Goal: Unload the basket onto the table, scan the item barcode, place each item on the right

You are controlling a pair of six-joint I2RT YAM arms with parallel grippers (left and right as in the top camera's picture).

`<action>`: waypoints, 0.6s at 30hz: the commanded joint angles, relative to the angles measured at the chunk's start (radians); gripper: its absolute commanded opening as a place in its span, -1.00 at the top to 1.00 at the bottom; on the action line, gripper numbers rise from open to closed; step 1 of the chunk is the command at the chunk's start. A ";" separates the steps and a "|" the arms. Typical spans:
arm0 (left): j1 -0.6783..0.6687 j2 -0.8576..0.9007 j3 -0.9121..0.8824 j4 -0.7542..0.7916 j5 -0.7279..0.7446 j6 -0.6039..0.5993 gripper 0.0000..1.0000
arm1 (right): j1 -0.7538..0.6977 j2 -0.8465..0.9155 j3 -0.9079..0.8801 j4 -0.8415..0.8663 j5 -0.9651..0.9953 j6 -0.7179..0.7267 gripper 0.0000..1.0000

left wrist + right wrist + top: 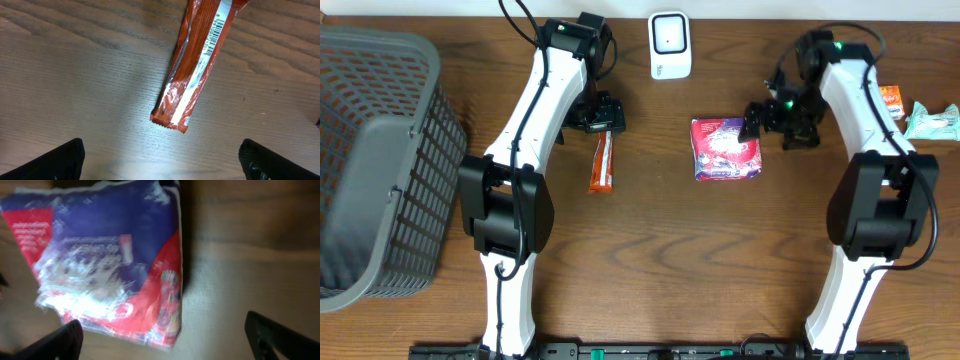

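We're hovering our left gripper (pixel 165 160), jaws spread wide and empty, just above the long orange-red foil snack bar (pixel 197 65) lying flat on the brown wooden table (pixel 75 75), barcode facing up. Our right gripper (pixel 167 337) is hanging equally wide over the glossy red-and-blue plastic packet (pixel 110 260). We're risking the thin wrapper sliding or crumpling under a flat pinch, hiding that barcode.

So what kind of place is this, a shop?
Probably a pretend shop checkout set up on a wooden table, not a real store. There is a white scanner, a grey basket for goods, and an orange bar with its barcode showing.
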 commanded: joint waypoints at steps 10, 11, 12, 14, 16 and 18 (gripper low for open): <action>0.004 0.013 -0.006 -0.006 -0.013 -0.009 -0.96 | 0.027 -0.004 -0.243 0.242 -0.299 -0.040 -0.34; 0.004 0.013 -0.006 -0.006 -0.013 -0.009 -0.95 | 0.037 -0.004 -0.243 0.252 -0.299 -0.028 -0.14; 0.004 0.013 -0.006 -0.006 -0.013 -0.009 -0.95 | 0.048 -0.004 -0.243 0.266 -0.298 -0.014 0.06; 0.004 0.013 -0.006 -0.006 -0.013 -0.009 -0.96 | 0.066 -0.004 -0.241 0.304 -0.298 0.039 0.52; 0.004 0.013 -0.006 -0.006 -0.013 -0.009 -0.96 | 0.076 -0.004 -0.230 0.336 -0.298 0.091 0.98; 0.004 0.013 -0.006 -0.006 -0.013 -0.009 -0.96 | 0.081 -0.004 -0.203 0.369 -0.299 0.158 0.98</action>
